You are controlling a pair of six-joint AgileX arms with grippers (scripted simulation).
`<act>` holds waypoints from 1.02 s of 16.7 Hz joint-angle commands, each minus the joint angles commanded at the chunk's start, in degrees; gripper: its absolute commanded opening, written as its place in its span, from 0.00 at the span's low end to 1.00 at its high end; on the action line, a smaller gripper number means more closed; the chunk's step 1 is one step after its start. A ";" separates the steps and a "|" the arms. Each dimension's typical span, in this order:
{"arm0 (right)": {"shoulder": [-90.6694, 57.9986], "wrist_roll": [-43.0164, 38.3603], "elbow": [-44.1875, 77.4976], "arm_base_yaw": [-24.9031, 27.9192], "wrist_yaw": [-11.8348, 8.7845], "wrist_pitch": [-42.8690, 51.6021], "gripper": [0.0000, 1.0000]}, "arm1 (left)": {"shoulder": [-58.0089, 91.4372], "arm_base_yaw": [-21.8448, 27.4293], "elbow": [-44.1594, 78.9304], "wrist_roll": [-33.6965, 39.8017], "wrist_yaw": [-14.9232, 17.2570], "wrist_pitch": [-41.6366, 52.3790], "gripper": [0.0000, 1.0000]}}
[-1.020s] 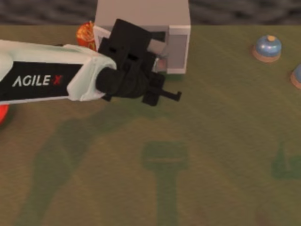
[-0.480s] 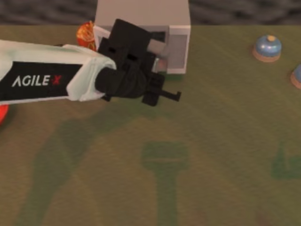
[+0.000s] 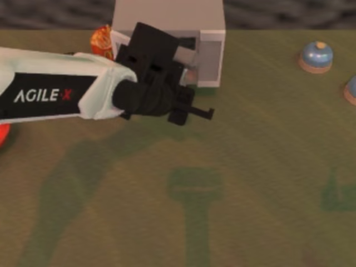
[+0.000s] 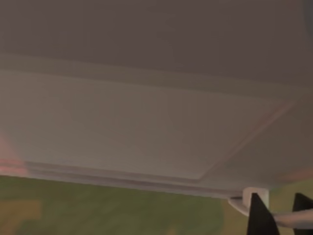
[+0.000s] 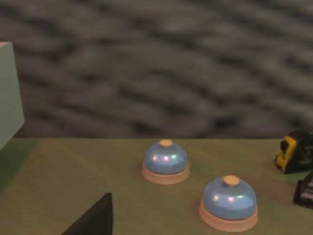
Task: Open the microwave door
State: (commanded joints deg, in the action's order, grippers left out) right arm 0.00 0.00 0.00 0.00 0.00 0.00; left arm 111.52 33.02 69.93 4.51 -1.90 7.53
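Jaws of the left gripper (image 4: 276, 215) are closing on the small pale handle (image 4: 255, 197) at the edge of the microwave door (image 4: 137, 122), the 2 dark fingertips (image 4: 258, 215) sitting either side of its thin tab in the left wrist view. From above, the left arm is reaching in from the table's left side, its black wrist covering most of the front of the microwave (image 3: 169, 16), which is standing at the far edge of the table (image 3: 250, 167), left of centre. The door is lying directly ahead of the jaws, its long axis running across the microwave's front, and it is looking shut, with none of the inside showing past the black wrist. Judging by this, the coming pull needs to be swinging the handle out toward the near side of the table, in an arc around the door's hinge. The left arm is plainly the nearer; the right arm is out of the top view, its wrist camera facing 2 blue bells (image 5: 165, 161) on the table's right side, well apart from the microwave, and its fingers cannot be read.
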 joint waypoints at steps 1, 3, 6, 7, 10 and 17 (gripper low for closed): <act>0.00 0.00 0.00 0.00 0.00 0.00 1.00 | 0.00 0.00 0.00 0.00 0.00 0.00 0.00; 0.00 0.00 0.00 0.00 0.00 0.00 1.00 | 0.00 0.00 0.00 0.00 0.00 0.00 0.00; 0.00 0.00 0.00 0.00 0.00 0.00 1.00 | 0.05 0.40 -0.02 0.16 0.58 0.02 0.00; 0.00 0.00 0.00 0.00 0.00 0.00 1.00 | -0.17 0.18 -0.37 -0.34 0.87 -0.05 0.00; 0.00 0.00 0.00 0.00 0.00 0.00 1.00 | -1.05 -0.59 -1.44 -2.05 2.04 -0.44 0.00; 0.00 0.00 0.00 0.00 0.00 0.00 1.00 | -1.77 -1.31 -2.50 -3.67 3.16 -0.75 0.00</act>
State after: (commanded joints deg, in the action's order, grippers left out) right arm 0.00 0.00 0.00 0.00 0.00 0.00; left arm 109.75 31.71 67.42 0.84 1.26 6.78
